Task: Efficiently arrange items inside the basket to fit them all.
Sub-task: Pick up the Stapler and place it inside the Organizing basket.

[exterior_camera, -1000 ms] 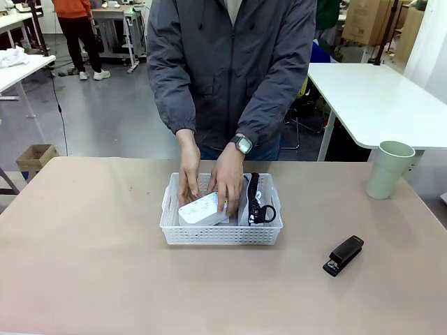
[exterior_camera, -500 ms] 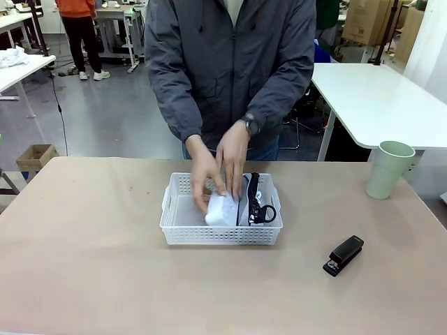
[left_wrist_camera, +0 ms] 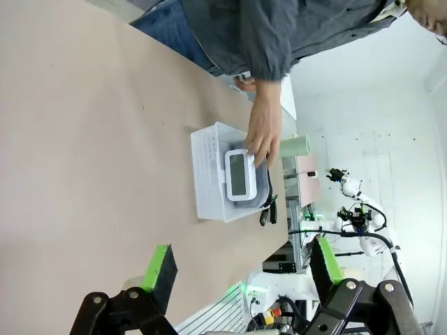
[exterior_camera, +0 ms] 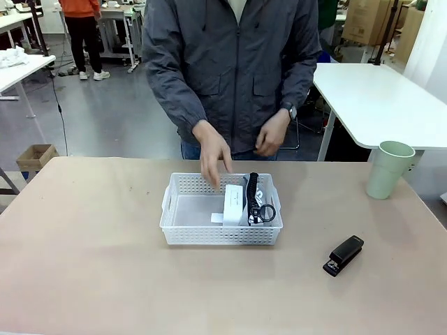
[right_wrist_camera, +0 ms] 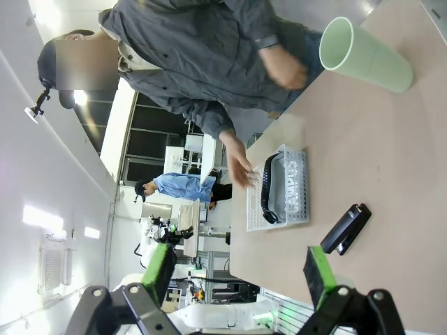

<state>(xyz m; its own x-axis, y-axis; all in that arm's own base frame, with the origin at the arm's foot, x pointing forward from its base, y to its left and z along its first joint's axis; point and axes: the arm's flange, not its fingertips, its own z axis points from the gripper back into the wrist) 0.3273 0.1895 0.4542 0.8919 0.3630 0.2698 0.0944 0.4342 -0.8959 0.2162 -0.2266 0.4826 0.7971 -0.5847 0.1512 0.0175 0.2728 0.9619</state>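
standing the small white box (exterior_camera: pixel 232 201) upright beside the grey pouch (right_wrist_camera: pixel 292 199) frees the white lattice basket's (exterior_camera: pixel 183 236) 9 o'clock half; left fingers (left_wrist_camera: pixel 159 271) and right fingers (right_wrist_camera: pixel 318 276) released.

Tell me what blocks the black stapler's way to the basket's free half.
Nothing lies on the table between the black stapler and the basket. Inside, the white box on edge and the grey pouch fill the stapler's side, and the person's hand hovers above the box.

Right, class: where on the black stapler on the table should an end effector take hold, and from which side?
Probably grip the black stapler mid-body across its narrow width, coming down from above: it lies flat on the table, long, slim and set diagonally, so turn the jaws square to that line.
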